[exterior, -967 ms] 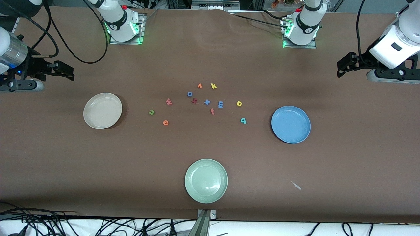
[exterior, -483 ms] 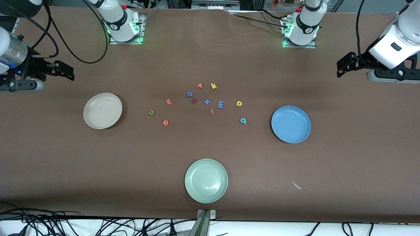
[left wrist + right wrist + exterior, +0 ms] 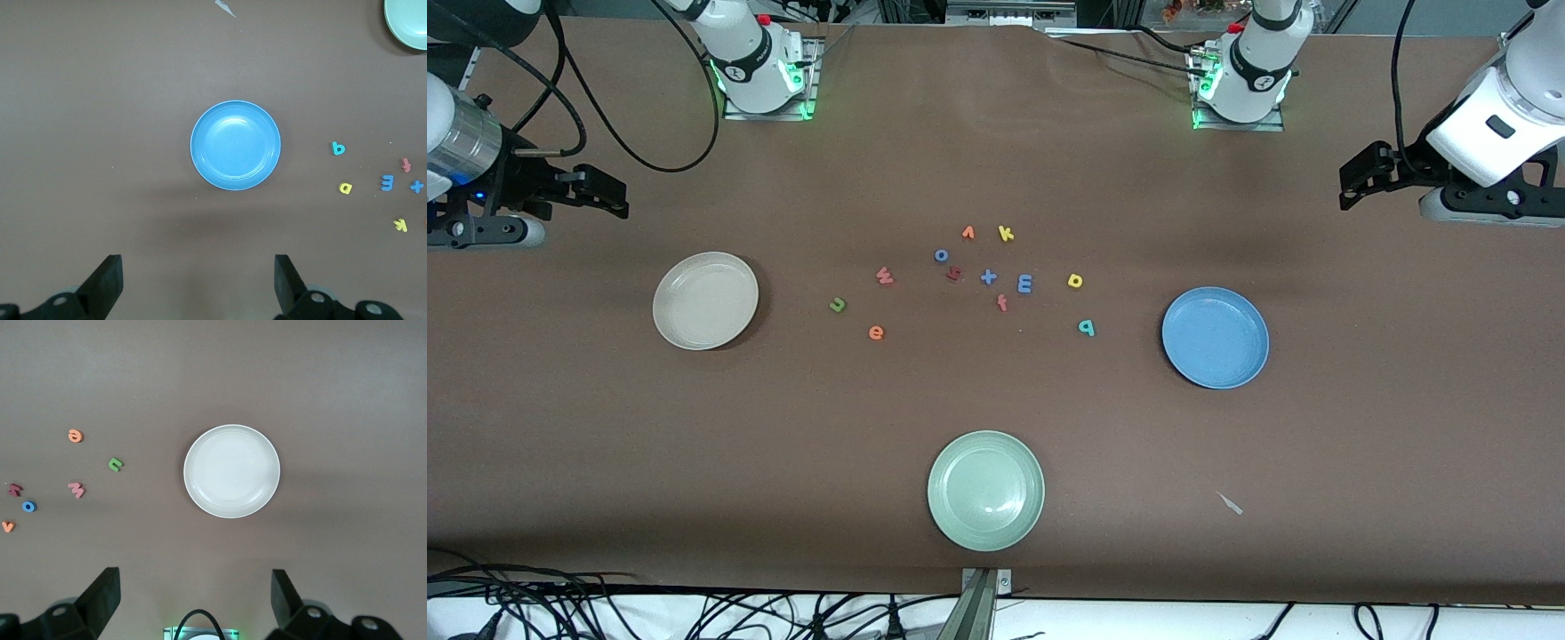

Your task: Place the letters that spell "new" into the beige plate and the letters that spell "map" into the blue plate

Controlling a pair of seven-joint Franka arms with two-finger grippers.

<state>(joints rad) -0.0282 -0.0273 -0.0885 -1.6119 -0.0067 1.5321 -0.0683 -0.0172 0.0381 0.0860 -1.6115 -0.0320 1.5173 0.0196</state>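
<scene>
1. Letters for "new" lie loose on the desk between the beige plate (image 3: pixel 705 300) and the middle cluster: the green "n" (image 3: pixel 837 305), the pinkish-red "w" (image 3: pixel 884 276) farther from the front camera, and the orange "e" (image 3: pixel 876 332) nearer to it. None is in a plate yet.
2. Letters for "map" lie toward the blue plate (image 3: pixel 1215 337): the blue "m" (image 3: pixel 1024 284), the yellow "a" (image 3: pixel 1075 281) and the teal "p" (image 3: pixel 1086 327). Both plates look empty.
3. These look like thin foam pieces, so I'd judge them very light, soft and a bit squashy. They lie flat, so a pinch across a narrow stroke, coming straight down, seems the way to take one; a careless touch could flick it away.
4. Mixed in between are decoys: an orange "v" (image 3: pixel 967 233), a yellow "k" (image 3: pixel 1006 234), a blue "o" (image 3: pixel 941 255), a red-orange "f" (image 3: pixel 1002 303) just beside the "m", a blue plus sign (image 3: pixel 988 277) and a dark red piece (image 3: pixel 953 274).
5. A pale green plate (image 3: pixel 985 490) sits nearest the front camera.
6. The left gripper (image 3: pixel 197 280) hangs high over the desk by the blue plate, jaws spread wide and holding nothing.
7. The right gripper (image 3: pixel 195 595) hangs likewise over the beige plate's end, jaws apart and empty.
</scene>
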